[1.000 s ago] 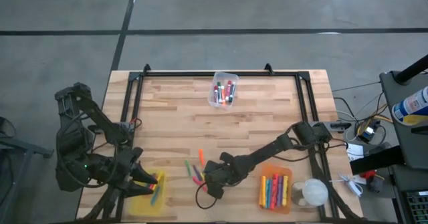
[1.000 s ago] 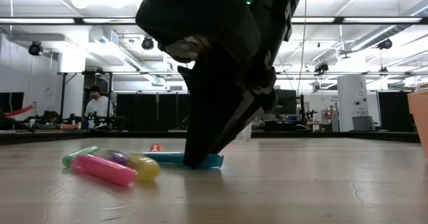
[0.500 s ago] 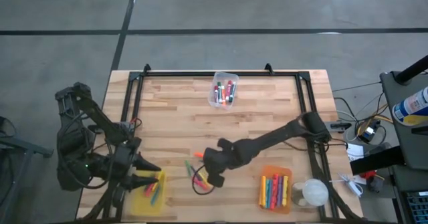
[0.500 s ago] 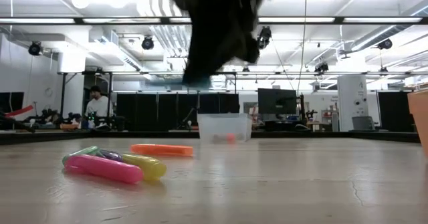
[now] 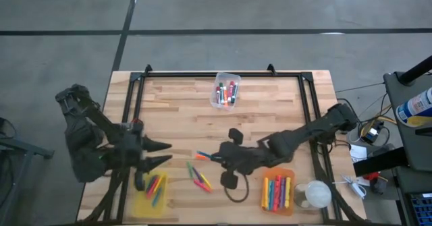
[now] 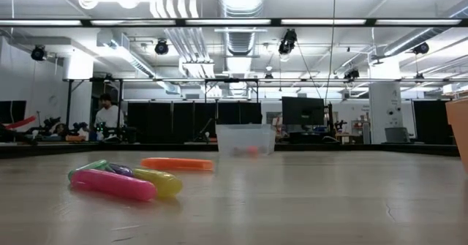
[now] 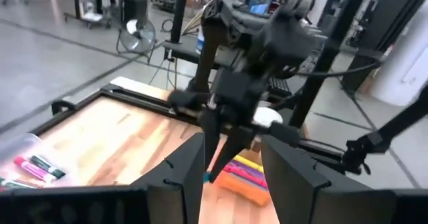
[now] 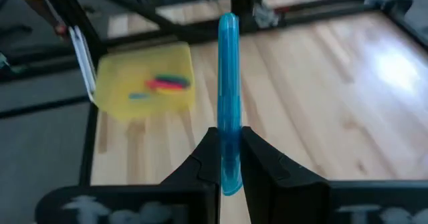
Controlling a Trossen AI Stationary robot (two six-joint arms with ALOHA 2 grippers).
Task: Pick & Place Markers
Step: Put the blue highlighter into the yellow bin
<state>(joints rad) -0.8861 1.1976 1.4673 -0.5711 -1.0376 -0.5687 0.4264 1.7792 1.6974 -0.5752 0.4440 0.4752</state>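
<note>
A blue marker (image 8: 228, 97) is pinched upright by the right gripper (image 8: 227, 158) above the table (image 5: 270, 111).
The left gripper (image 5: 164, 153), seemingly empty, is held spread near the yellow bin (image 5: 143, 200).

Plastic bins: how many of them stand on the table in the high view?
3. A clear bin at the picture's top middle, a yellow bin at bottom left, an orange bin at bottom right. The round whitish thing beside the orange bin is unclear.
</note>
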